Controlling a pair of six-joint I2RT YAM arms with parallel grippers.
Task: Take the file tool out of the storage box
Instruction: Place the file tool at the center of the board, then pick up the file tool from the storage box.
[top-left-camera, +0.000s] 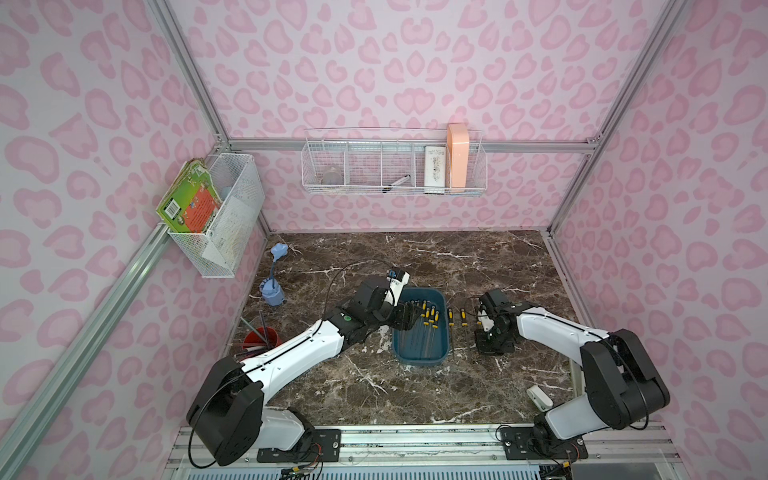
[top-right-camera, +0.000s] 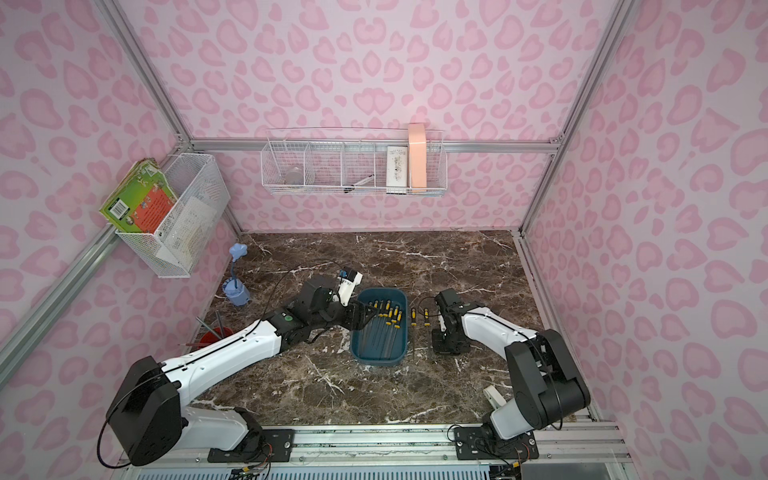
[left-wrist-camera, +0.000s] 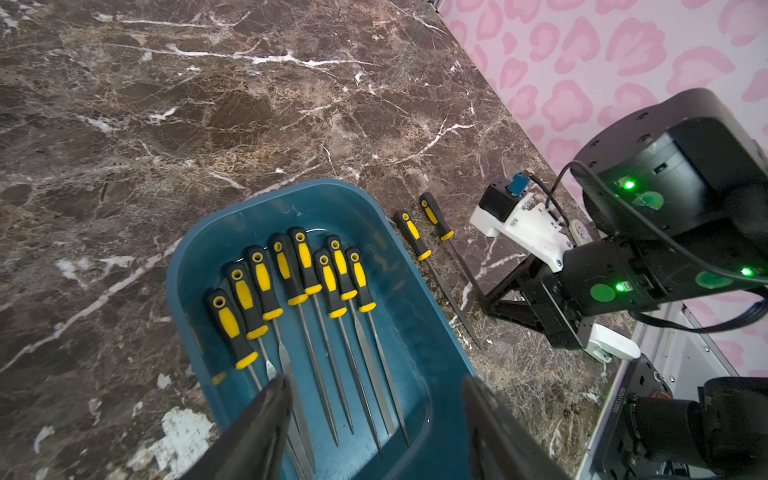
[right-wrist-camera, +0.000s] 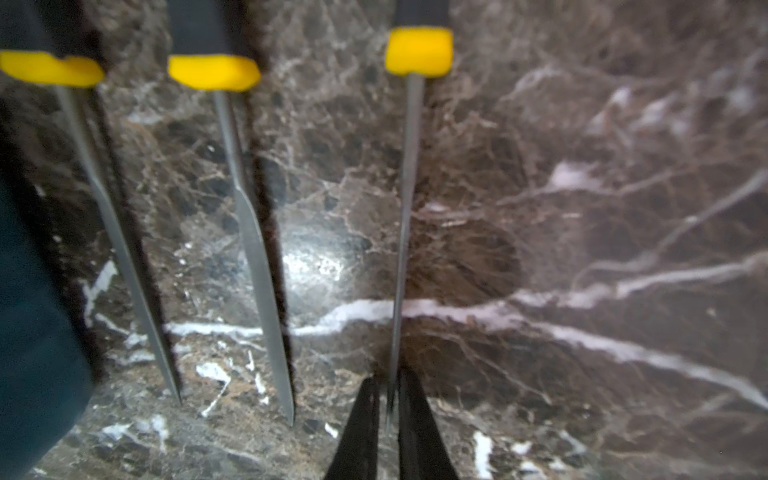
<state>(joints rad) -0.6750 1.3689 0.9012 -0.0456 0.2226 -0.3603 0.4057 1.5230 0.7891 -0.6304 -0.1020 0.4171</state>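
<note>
The dark teal storage box (top-left-camera: 419, 362) (top-right-camera: 376, 362) (left-wrist-camera: 183, 270) stands mid-table with several yellow-and-black file tools (left-wrist-camera: 305, 266) (top-left-camera: 428, 316) in it, handles toward the back. My left gripper (left-wrist-camera: 376, 382) (top-left-camera: 409, 313) hangs open over the box's left side, holding nothing. Three file tools lie on the marble right of the box (right-wrist-camera: 33, 311). My right gripper (right-wrist-camera: 388, 386) (top-left-camera: 478, 332) is low over the rightmost one (right-wrist-camera: 405, 187). Its fingers stand a sliver apart with the blade tip between them. The other two files (right-wrist-camera: 245, 232) (right-wrist-camera: 112, 224) lie between it and the box.
A red pen pot (top-left-camera: 262, 338) and a blue flower stand (top-left-camera: 272, 291) sit at the table's left. White wire baskets hang on the back wall (top-left-camera: 392, 166) and the left wall (top-left-camera: 220, 212). A white object (top-left-camera: 539, 397) lies by the right arm's base.
</note>
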